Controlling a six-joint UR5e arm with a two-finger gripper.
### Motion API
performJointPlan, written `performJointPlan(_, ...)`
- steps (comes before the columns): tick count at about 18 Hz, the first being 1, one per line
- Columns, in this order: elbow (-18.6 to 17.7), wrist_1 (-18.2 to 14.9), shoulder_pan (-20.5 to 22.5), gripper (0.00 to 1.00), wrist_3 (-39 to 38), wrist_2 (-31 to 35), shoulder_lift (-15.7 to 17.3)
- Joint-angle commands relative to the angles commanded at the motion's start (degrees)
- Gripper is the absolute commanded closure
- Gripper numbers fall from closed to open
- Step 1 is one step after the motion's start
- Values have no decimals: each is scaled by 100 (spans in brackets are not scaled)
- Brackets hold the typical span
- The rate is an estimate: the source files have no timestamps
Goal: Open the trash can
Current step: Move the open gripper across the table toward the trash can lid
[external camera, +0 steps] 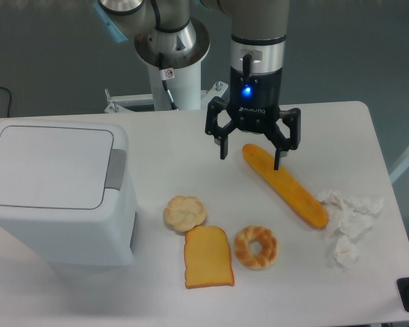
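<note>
The trash can (54, 194) is a large white box-shaped bin at the left of the table, with its flat lid down and a grey push tab (114, 169) on its right edge. My gripper (251, 158) hangs open over the middle of the table, well to the right of the bin. Nothing is between its fingers. Its right finger is in front of the upper end of a long baguette (285, 185).
A round bun (185, 212), a toast slice (208, 257) and a ring-shaped bread (256, 247) lie in front of the gripper. Crumpled white paper (347, 219) sits at the right. The robot base (172, 48) stands behind the table.
</note>
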Motion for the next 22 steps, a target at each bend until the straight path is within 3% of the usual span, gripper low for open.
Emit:
performJointPlan(8,202,26,-115,0,-1370,-218,-26)
performJointPlan(13,202,26,-141,0,-1888,-649,-35)
performJointPlan(18,202,26,-194,0,-3031,-1264,9)
performJointPlan(22,193,26,-352,0,-3111,-1344,9)
